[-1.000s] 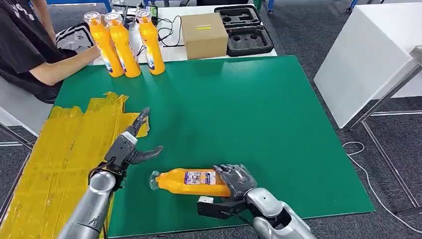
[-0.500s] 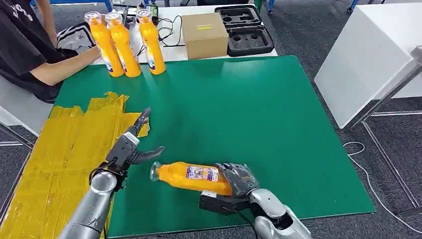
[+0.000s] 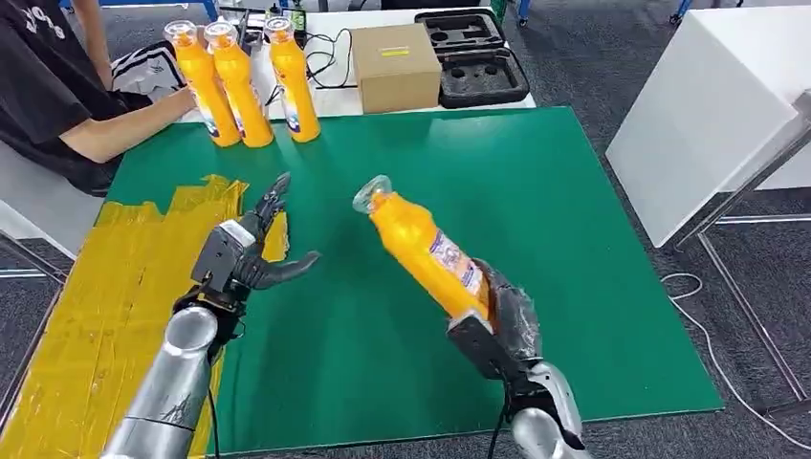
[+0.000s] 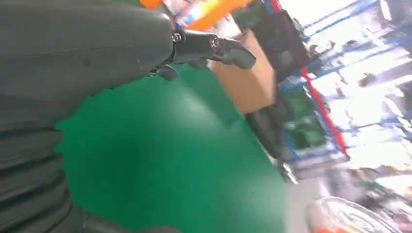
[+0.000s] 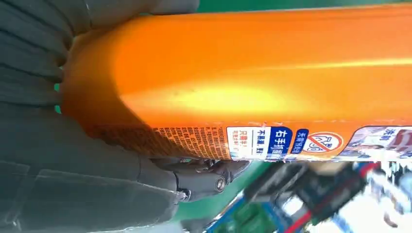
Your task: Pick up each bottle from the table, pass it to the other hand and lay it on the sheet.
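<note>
My right hand [image 3: 499, 311] grips the lower end of an orange bottle [image 3: 423, 249] with a clear cap, lifted off the green table [image 3: 536, 191] and tilted, cap pointing up and toward my left. The right wrist view has the bottle's orange body and label [image 5: 252, 82] right against the hand [image 5: 73, 160]. My left hand [image 3: 244, 249] hovers open over the table's left part beside the yellow sheet [image 3: 115, 296], fingers spread, thumb toward the bottle; a gap separates them. The left wrist view has its fingertips [image 4: 228, 48] over green table.
Three more orange bottles [image 3: 244, 81] stand upright at the table's far left edge. A person in a black shirt [image 3: 57, 86] sits at the far left, an arm resting near them. A cardboard box [image 3: 394, 65] and a black foam tray [image 3: 473, 57] lie beyond the table.
My right hand has lifted the bottle from lying flat near the front edge and swung it up, tilted. My left hand has risen slightly and stays open.
</note>
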